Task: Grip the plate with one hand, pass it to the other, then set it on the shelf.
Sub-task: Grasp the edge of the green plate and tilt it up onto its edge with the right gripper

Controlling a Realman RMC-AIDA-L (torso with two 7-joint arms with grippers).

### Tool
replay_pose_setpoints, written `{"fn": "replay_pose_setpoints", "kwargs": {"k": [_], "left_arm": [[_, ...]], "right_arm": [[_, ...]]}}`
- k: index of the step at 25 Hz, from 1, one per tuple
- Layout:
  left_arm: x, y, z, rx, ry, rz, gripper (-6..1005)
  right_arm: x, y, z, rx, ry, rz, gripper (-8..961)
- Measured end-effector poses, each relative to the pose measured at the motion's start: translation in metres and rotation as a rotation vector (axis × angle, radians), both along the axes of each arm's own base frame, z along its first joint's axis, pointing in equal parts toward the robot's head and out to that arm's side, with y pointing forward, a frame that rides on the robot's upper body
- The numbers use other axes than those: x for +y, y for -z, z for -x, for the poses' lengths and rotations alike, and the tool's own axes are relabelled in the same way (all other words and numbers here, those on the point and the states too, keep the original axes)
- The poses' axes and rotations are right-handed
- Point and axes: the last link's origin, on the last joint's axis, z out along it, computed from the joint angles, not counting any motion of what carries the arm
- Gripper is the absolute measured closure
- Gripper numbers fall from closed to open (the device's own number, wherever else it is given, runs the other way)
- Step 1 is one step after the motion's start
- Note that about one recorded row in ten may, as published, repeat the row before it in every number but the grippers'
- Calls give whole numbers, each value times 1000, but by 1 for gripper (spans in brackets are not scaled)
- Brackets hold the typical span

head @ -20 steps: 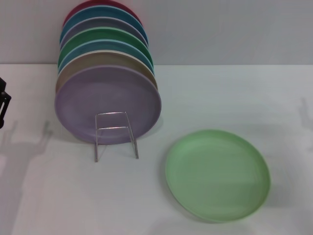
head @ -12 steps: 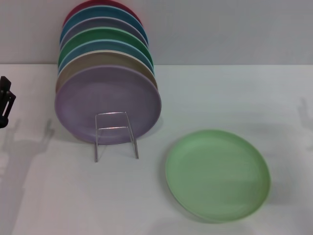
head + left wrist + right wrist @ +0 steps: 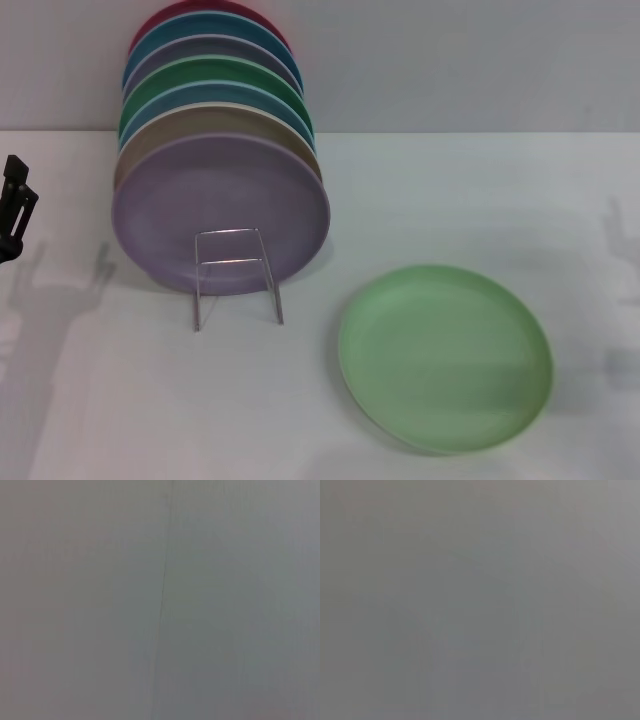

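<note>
The plate (image 3: 445, 357) lies flat on the table (image 3: 480, 200), to the right of the rack (image 3: 237, 275) and clear of it; nothing holds it. The rack's front loop stands bare before a lavender plate (image 3: 220, 210) and a row of others.

The left gripper (image 3: 15, 205) shows at the table's left edge, well apart from the plate; I cannot tell how its jaws stand. The right gripper is out of sight.

The step in hand is probably the first grasp. A flat plate offers only its rim, so a low approach from the near edge, pinching rim top and underside, should serve best.
</note>
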Motion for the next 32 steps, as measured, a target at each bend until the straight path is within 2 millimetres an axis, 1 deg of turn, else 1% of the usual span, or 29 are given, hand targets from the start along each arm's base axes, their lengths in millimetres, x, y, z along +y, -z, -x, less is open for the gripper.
{"fn": "replay_pose_setpoints", "kwargs": {"k": [2, 4, 5, 6, 8, 9, 10, 11, 13, 15, 17, 20, 21, 24, 25, 26, 29, 31, 32], "left_arm": [[-1, 0, 0, -1, -1, 0, 185], [-2, 0, 1, -4, -2, -2, 185], [-3, -1, 2, -5, -4, -3, 185], [-4, -1, 3, -6, -6, -4, 185], [-6, -1, 4, -6, -10, -4, 185], [-7, -1, 5, -6, -13, -4, 185], [-8, -1, 6, -6, -16, -3, 185], [-8, -1, 6, -6, -16, -3, 185], [-9, 0, 6, -6, -18, -1, 185], [-11, 0, 8, -6, -23, -1, 185], [-11, 0, 8, -6, -23, -1, 185], [-12, 0, 8, -6, -23, -1, 185], [-12, 0, 8, -6, -23, -1, 185], [-11, 0, 7, -5, -18, 1, 185], [-11, 1, 6, -4, -14, 3, 185], [-11, 1, 6, -4, -14, 3, 185], [-9, 1, 5, -3, -11, 5, 186], [-8, 1, 5, -2, -9, 6, 186], [-8, 1, 5, -2, -8, 6, 186]], "right_arm": [[0, 1, 3, -29, 16, -22, 329], [1, 3, 5, -22, 23, -23, 329], [6, 7, 8, 26, 38, -4, 329], [6, 7, 8, 26, 38, -4, 329], [13, 12, 11, 97, 53, 25, 329], [17, 15, 13, 144, 60, 44, 329], [26, 20, 18, 237, 58, 90, 328], [26, 20, 18, 237, 58, 90, 328], [33, 24, 25, 297, 49, 145, 328], [41, 30, 34, 353, 61, 246, 328], [42, 31, 35, 366, 66, 278, 328], [41, 30, 39, 385, 96, 365, 328], [41, 30, 39, 385, 96, 365, 328], [44, 23, 39, 392, 153, 402, 328], [46, 20, 39, 386, 199, 448, 328], [46, 20, 39, 386, 199, 448, 328], [49, 17, 40, 380, 261, 535, 329], [51, 9, 46, 379, 308, 613, 329], [51, 9, 46, 379, 308, 613, 329]]}}
